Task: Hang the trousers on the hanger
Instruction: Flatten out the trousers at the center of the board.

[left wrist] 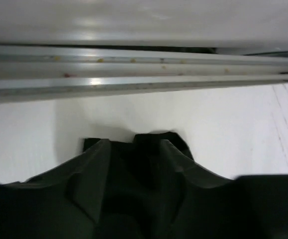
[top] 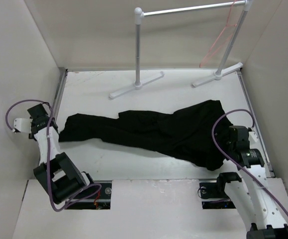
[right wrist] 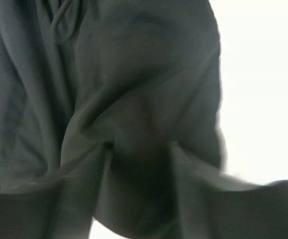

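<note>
The black trousers lie spread across the table, leg ends at the left and the wider waist part at the right. My left gripper is at the leg end. In the left wrist view its fingers stand apart with the black cuff lying below them. My right gripper is above the waist end. In the right wrist view its blurred fingers stand apart over bunched cloth that fills the gap. The pink-orange wire hanger hangs from the rack's bar at the back right.
A white and grey tube rack stands at the back on two flat feet. Walls close in left, right and behind. A metal rail runs along the table edge just past the left gripper.
</note>
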`<state>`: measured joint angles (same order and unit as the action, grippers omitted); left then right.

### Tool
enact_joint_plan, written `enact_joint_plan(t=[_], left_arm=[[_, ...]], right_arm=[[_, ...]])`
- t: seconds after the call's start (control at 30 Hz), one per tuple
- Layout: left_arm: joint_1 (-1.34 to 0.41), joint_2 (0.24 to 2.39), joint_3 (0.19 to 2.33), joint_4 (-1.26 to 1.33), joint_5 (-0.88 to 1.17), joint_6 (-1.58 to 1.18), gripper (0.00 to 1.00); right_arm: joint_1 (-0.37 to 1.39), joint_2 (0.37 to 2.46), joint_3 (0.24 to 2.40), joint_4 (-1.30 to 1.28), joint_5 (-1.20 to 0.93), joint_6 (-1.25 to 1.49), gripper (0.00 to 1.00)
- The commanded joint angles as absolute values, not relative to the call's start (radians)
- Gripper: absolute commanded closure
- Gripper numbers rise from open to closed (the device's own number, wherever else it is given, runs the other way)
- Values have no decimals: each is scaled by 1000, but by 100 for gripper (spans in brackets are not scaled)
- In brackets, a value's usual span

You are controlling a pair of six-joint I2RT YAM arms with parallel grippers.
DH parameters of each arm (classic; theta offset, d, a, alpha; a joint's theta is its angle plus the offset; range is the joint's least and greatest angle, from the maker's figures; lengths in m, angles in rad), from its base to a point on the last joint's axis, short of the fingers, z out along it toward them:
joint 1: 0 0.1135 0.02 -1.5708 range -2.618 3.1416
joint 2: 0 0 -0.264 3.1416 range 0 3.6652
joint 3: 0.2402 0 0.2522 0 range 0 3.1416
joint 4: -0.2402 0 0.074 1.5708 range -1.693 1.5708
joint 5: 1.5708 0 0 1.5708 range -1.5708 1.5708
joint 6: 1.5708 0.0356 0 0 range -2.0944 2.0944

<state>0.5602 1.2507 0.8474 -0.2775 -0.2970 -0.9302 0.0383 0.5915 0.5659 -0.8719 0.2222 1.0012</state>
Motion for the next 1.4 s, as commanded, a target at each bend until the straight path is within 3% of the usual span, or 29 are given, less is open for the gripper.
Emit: enact_joint_plan(t=[0.0, 0.07, 0.17, 0.27, 0.37, 0.4, 0.43, 0.5, 0.6, 0.7, 0.77, 1.3, 1.37], left_arm=[[564, 1192, 789, -402, -304, -927, 48], [556, 1116, 772, -423, -311, -928, 41], [484, 1045, 790, -452, -348, -913, 40], [406, 1072, 805, -437, -357, -890, 40], [383, 1139, 811, -384, -325, -873, 41], [375, 1164, 825, -368, -316, -868, 41], [361, 1196, 842, -344, -311, -862, 40], [334, 1256, 883, -305, -308, -832, 40], [292, 1354, 955, -256, -293, -783, 40], [265, 1420, 1003, -230, -299, -770, 40], [255, 1448, 1022, -226, -298, -773, 40], [242, 1517, 1032, -202, -291, -775, 43], [243, 1528, 1046, -209, -288, -769, 43]], right_arm=[[82, 607, 626, -894, 261, 950, 26], [55, 606, 655, -870, 259, 922, 20], [48, 640, 745, -824, 294, 861, 20], [56, 722, 830, -726, 308, 807, 26], [54, 852, 902, -602, 299, 735, 47], [38, 914, 929, -559, 292, 714, 67], [19, 980, 954, -520, 299, 701, 79], [-43, 1121, 1001, -454, 276, 695, 88], [-140, 1341, 1070, -344, 207, 696, 80], [-177, 1553, 1167, -285, 115, 672, 50], [-180, 1652, 1207, -278, 91, 652, 38], [-189, 1870, 1298, -210, -8, 640, 33], [-189, 1910, 1327, -224, -41, 638, 36]])
